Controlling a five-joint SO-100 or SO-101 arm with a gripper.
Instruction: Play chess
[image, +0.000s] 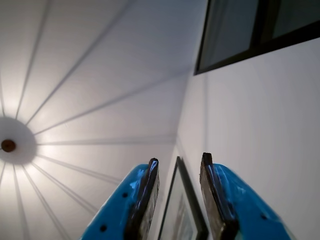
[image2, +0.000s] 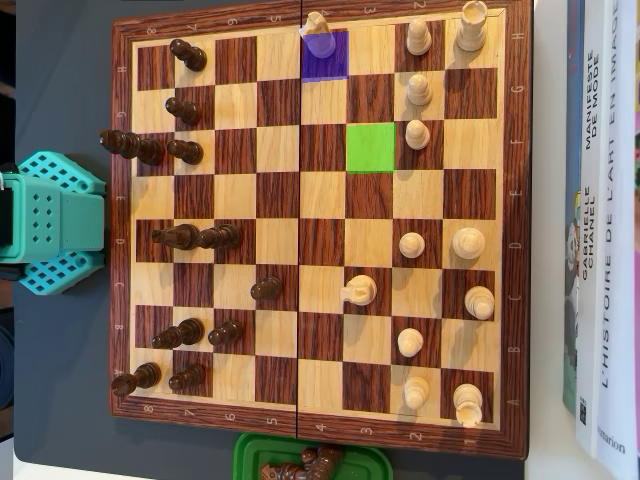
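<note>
My gripper points at the ceiling, jaws narrowly apart, empty; chessboard shows overhead, purple square at twelve o'clock.

Glossy varnished wood chessboard, smooth pale pieces, dark lacquered pieces; gripper shiny blue plastic.

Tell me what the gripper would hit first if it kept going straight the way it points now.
Nothing on the board. In the wrist view the gripper points upward, jaws apart and empty, at the corner where ceiling meets wall. A picture frame shows in the gap between the fingers; otherwise the way looks free, though depth is unclear.
</note>
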